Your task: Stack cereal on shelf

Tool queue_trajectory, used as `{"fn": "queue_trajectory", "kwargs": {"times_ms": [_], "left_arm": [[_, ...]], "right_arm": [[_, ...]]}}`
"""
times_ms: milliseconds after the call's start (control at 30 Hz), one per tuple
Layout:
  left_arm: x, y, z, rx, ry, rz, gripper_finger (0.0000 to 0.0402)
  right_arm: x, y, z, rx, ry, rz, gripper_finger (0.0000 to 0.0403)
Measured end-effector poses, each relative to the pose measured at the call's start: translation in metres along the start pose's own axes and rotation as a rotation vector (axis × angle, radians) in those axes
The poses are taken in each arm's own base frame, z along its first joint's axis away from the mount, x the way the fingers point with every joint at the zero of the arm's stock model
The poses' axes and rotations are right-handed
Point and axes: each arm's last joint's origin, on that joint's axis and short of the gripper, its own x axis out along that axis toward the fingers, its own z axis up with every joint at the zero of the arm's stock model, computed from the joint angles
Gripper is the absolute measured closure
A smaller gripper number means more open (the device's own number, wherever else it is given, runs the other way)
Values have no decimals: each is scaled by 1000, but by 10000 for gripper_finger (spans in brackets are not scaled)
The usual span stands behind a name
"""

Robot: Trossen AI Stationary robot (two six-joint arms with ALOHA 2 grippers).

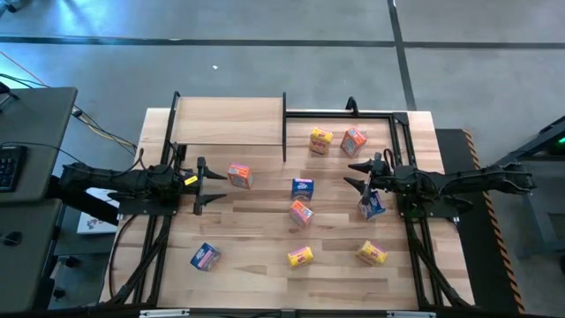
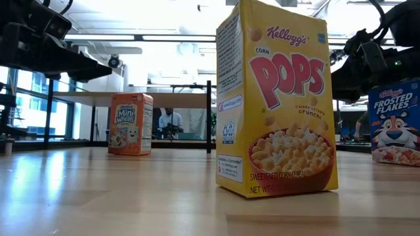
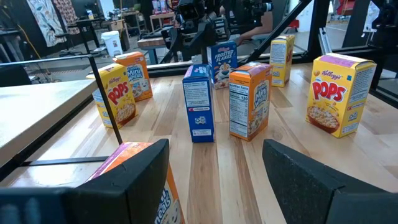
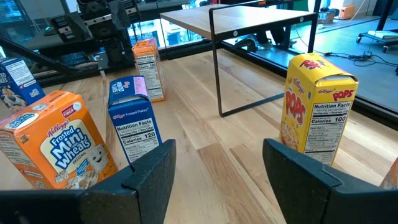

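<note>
The shelf (image 1: 229,119), a light-wood board on thin black posts, stands at the far left of the table. Several small cereal boxes stand scattered on the tabletop: an orange one (image 1: 238,175), a blue one (image 1: 303,187), another orange one (image 1: 301,212), and a blue one (image 1: 372,205) beside the right arm. My left gripper (image 1: 214,184) is open and level, its fingers pointing toward the table's right; the orange box (image 3: 134,177) stands just ahead of its far finger. My right gripper (image 1: 357,174) is open and empty, pointing toward the table's left (image 4: 217,149). My left gripper: the orange box's near corner (image 3: 137,155) stands right at its far finger (image 3: 134,186), partly behind it. I cannot tell whether the finger touches the box. The box stands upright on the table.
A yellow box (image 1: 320,140) and an orange-red box (image 1: 353,140) stand at the far side near a black frame (image 1: 353,112). Two yellow boxes (image 1: 300,256) (image 1: 372,253) and a blue one (image 1: 205,257) stand near the front edge. A person (image 2: 169,123) shows in the room behind.
</note>
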Motion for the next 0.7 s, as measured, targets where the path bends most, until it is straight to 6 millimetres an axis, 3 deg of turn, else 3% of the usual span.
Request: {"fn": "queue_trajectory", "kwargs": {"times_ms": [700], "left_arm": [[0, 0, 0, 0, 0, 0, 151]], "right_arm": [[0, 0, 0, 8, 0, 0, 169]]}}
